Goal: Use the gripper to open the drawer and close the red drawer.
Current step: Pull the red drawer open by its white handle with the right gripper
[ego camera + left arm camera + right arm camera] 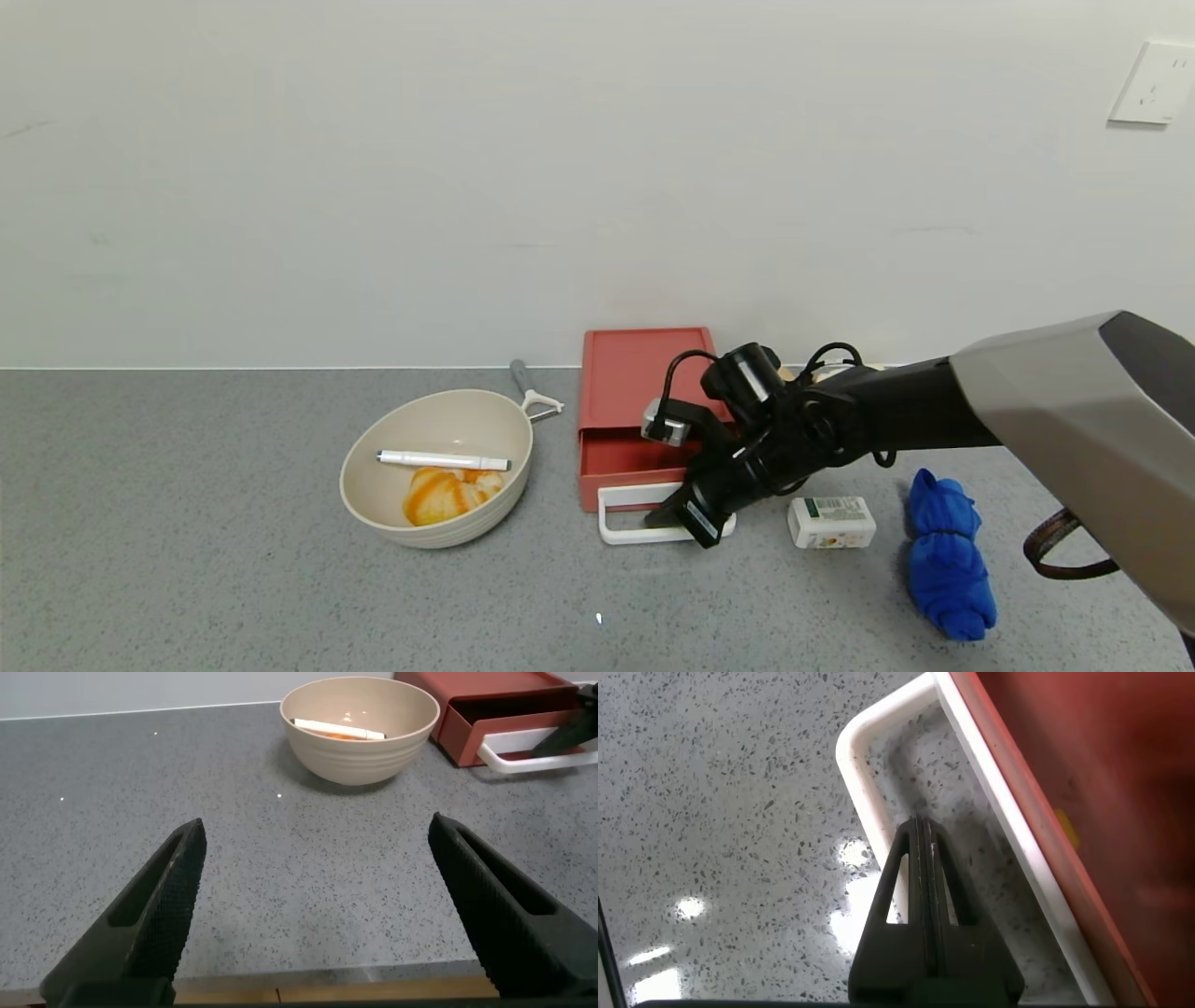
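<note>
The coral-red drawer (644,373) lies flat against the wall, its tray (624,463) slid partly out toward me. Its white loop handle (624,534) sticks out just above the counter. My right gripper (665,513) is shut, fingers pressed together, with the tips poked down inside the loop. The right wrist view shows the tips (920,826) between the handle's outer bar (864,784) and the drawer front (1083,793). My left gripper (318,859) is open and empty, held up over bare counter, far from the drawer (509,705).
A beige bowl (439,467) with a white pen and an orange thing stands left of the drawer. A peeler (534,394) lies behind it. A white soap box (831,521) and a blue cloth (948,555) lie right of the handle.
</note>
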Available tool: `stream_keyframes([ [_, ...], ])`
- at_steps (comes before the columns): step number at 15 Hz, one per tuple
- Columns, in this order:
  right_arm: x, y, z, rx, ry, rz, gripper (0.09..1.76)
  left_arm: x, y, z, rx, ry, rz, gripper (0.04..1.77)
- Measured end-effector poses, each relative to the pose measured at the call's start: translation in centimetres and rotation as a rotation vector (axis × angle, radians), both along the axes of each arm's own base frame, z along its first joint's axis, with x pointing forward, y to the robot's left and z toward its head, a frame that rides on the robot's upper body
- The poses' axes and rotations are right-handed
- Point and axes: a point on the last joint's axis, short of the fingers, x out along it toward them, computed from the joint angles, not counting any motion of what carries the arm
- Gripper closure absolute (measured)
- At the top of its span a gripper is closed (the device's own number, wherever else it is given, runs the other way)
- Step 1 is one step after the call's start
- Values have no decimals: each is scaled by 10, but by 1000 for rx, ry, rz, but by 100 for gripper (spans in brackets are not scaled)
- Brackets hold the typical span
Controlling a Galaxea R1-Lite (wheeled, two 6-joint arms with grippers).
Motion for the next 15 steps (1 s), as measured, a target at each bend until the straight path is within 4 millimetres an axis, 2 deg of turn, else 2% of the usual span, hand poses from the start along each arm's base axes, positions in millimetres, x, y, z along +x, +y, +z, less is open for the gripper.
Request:
stream_keyframes([
  [9, -34, 9, -3, -5, 31, 43, 173, 0, 0, 0, 0, 0, 0, 9],
  [15, -41, 12, -4, -12, 47, 50, 173, 0, 0, 0, 0, 0, 0, 9],
])
